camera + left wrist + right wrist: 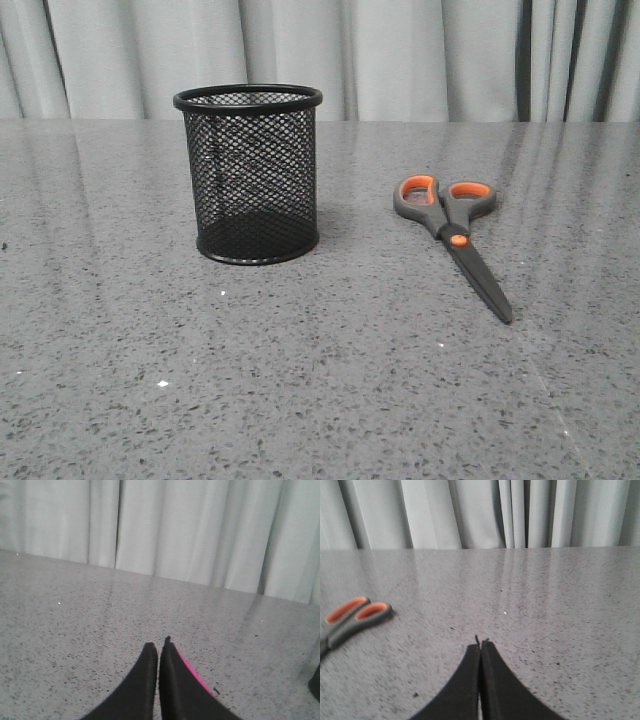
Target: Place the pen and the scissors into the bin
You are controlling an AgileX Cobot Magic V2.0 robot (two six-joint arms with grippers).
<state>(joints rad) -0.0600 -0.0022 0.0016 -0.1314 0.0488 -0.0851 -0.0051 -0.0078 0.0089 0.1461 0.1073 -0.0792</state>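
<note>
Lying flat at the black wire-mesh bin's [248, 175] three o'clock, the stiff, thin grey-and-orange scissors [452, 232] are inviting a handle-end pinch, right gripper [480, 647] pressed together empty, left gripper [159, 650] seemingly pinching the magenta pen [192, 672].

Black wire-mesh bin [248, 175] stands on glossy speckled stone-look table [320, 400]; cloth curtain [400, 55] behind.

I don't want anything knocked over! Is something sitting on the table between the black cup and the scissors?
No. In the front view, only bare grey table lies between the bin and the scissors.

Bare table [330, 390] between bin [250, 175] and scissors [455, 235].
</note>
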